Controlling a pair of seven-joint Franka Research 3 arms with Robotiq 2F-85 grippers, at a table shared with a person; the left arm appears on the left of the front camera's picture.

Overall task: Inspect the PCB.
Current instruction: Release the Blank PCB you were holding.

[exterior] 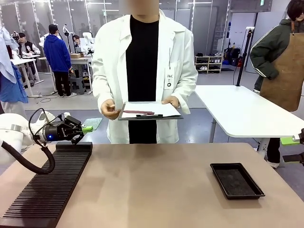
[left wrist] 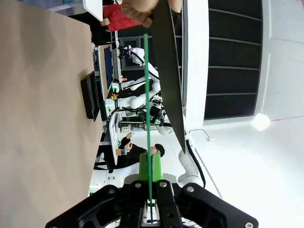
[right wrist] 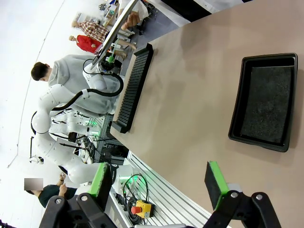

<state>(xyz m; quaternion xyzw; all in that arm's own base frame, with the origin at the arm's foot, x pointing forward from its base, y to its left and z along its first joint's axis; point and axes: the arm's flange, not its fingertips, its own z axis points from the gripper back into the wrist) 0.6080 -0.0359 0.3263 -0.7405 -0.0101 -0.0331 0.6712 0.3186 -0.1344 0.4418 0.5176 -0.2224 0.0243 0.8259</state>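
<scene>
My left gripper [exterior: 80,130] is shut on the PCB [exterior: 93,123], a thin pale-green board held out flat above the table's far left corner, toward the person. In the left wrist view the PCB [left wrist: 147,95] is seen edge-on as a thin green line rising from between the closed green pads of the left gripper [left wrist: 151,166]. At the picture's far right edge my right gripper [exterior: 298,146] hangs beside the table. In its own wrist view the right gripper [right wrist: 157,180] is open, with nothing between its pads.
The person stands at the far side holding a clipboard [exterior: 149,110] with white paper and a pen. A black slotted rack [exterior: 47,187] lies along the table's left side. A shallow black tray [exterior: 236,180] sits at the right. The middle of the table [exterior: 152,185] is bare.
</scene>
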